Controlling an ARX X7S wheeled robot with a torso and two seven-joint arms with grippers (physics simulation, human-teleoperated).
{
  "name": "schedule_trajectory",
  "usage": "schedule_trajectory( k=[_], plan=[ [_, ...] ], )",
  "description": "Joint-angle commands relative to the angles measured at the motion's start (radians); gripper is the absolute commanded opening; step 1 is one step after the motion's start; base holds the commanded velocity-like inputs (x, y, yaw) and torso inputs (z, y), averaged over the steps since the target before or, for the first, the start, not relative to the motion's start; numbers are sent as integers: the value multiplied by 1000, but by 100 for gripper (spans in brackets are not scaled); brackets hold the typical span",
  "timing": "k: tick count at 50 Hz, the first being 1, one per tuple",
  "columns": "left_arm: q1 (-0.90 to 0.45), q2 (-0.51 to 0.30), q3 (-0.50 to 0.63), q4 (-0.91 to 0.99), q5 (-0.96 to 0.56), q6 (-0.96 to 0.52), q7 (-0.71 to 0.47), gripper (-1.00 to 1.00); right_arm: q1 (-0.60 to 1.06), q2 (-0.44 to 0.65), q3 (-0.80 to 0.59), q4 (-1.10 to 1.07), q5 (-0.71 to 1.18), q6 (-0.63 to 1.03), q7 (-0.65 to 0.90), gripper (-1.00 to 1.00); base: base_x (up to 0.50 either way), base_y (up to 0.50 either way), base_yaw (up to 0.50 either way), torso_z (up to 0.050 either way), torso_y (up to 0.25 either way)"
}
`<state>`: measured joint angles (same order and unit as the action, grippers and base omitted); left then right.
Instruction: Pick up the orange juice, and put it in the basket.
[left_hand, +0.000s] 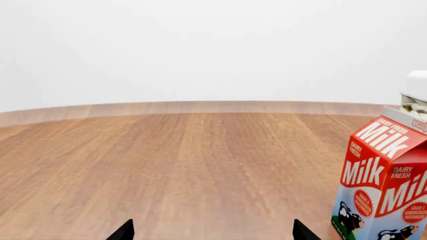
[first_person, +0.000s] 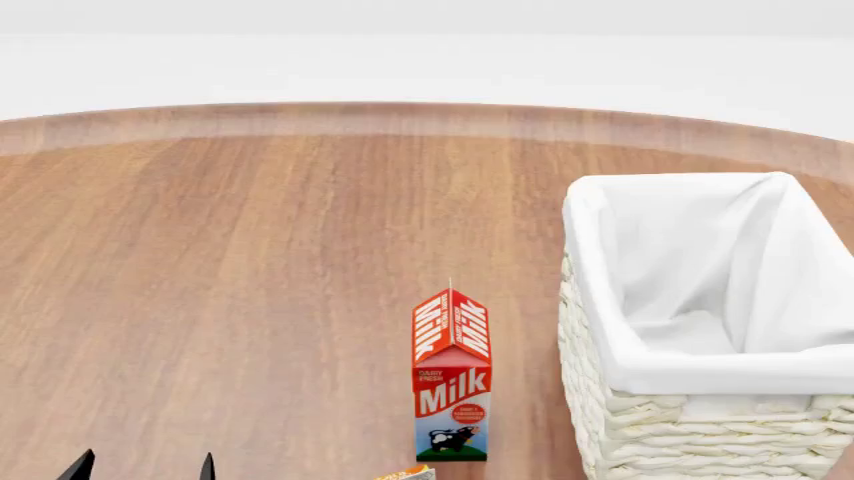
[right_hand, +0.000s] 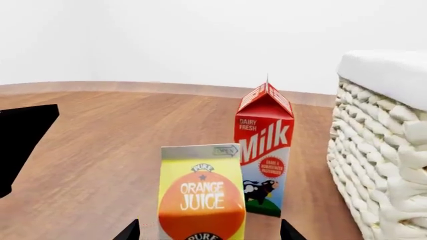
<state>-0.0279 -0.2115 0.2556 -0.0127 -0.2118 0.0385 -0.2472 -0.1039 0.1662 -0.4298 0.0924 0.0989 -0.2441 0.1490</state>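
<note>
Wood-grain table (first_person: 240, 280) is being shown across all three views, with a pale wall behind its curved far edge.

Orange juice (right_hand: 201, 192) is being seen upright in the right wrist view, close in front of that camera, its yellow-and-orange face lettered toward the lens. It is being framed between the two dark fingertips of the right gripper (right_hand: 208, 231), which are being held wide apart, one on each side of the carton's lower part; contact cannot be told. In the head view only a sliver of the carton's top is being caught at the lower edge, just in front of the milk carton (first_person: 451, 385).

Milk carton is being seen standing upright on the table, just behind the juice and beside the basket (first_person: 627, 420), apart from its woven wall. White cloth liner (first_person: 707, 260) is being shown folded over the basket's rim.

Left gripper (left_hand: 212, 232) is being held wide over bare table, nothing between its fingertips; the milk carton is being seen off to one side of it. A dark shape at the edge of the right wrist view is not being identified.
</note>
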Motion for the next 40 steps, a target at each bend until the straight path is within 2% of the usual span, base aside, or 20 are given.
schedule_trajectory(
  k=[1, 40],
  plan=[
    [-1, -4, 5, 0, -4, 1, -4, 100, 47, -23, -15, 94, 3, -30, -4, 100, 0, 0, 0, 0, 0],
    [-4, -15, 20, -2, -16, 6, -18, 100, 115, -45, -49, 249, 26, -93, 2, 100, 0, 0, 0, 0, 0]
  ],
)
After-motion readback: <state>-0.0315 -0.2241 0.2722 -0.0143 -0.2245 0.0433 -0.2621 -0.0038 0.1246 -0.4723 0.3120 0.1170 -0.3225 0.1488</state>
